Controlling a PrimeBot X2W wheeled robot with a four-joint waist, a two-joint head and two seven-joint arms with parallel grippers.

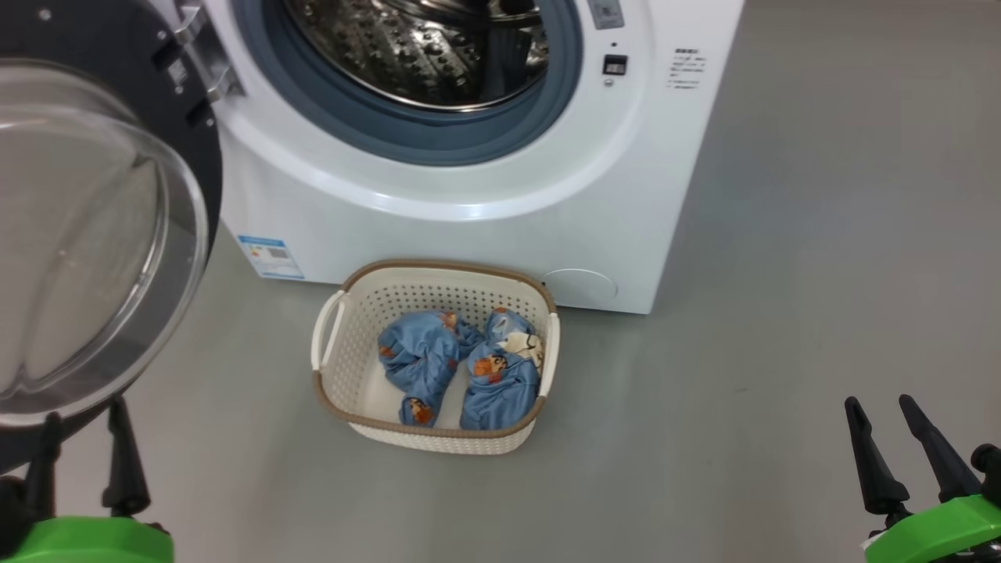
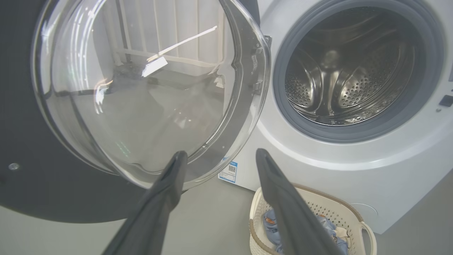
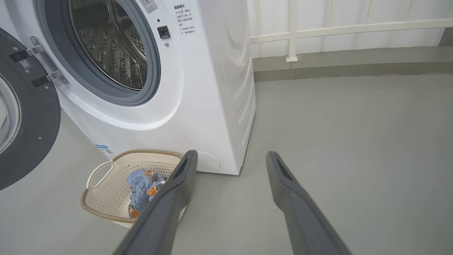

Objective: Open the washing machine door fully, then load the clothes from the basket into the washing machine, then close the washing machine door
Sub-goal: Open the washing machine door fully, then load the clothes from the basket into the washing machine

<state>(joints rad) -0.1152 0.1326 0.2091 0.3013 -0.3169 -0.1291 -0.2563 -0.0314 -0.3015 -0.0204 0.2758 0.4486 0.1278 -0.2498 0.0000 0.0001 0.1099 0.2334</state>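
Looking down from the head view, the washing machine door (image 1: 94, 234) is seen swung wide to the left, so the drum (image 1: 422, 55) of the washing machine (image 1: 469, 234) is left free for loading. The clothes (image 1: 422, 352) lie in the basket (image 1: 348, 367) on the floor (image 1: 782, 313), just before it. The left tool (image 1: 84, 414) and right tool (image 1: 880, 403) are held low, fingers apart, with nothing gripped. From the left wrist, the spread fingers are seen just below the door's glass. From the right wrist, spread fingers are pointed at bare floor beside the basket.

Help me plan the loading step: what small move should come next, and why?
Probably lower the left gripper toward the clothes in the basket: the washing machine door stands wide open, the drum looks empty, both bundles lie in the basket, and that gripper is open.
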